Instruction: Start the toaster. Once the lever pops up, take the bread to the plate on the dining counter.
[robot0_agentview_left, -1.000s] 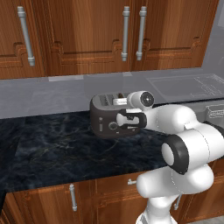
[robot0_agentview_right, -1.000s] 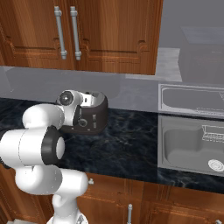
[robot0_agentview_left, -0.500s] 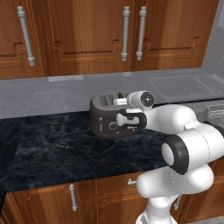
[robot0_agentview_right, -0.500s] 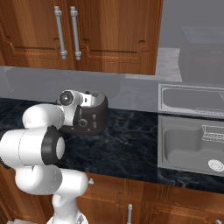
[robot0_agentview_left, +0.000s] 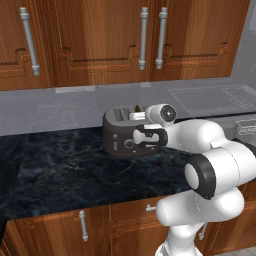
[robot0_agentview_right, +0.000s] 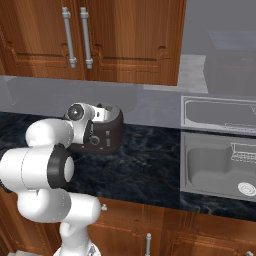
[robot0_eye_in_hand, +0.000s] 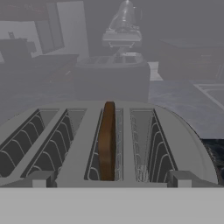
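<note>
The dark grey toaster stands on the narrow black counter under the wall cabinets, also seen from the right. Seen from the hand, its four slots run away from me, and the thin brown bread stands upright in the third slot from the left. A sliver of bread pokes above the toaster top. My gripper is level with the toaster's front upper edge, pointing at the wall. Its fingertips stand far apart at the toaster's near rim, open, holding nothing. The plate and the dining counter are out of view.
The black marbled counter stretches left of the toaster. A steel sink with a drain lies to the right. Wood wall cabinets hang above a reflective grey backsplash.
</note>
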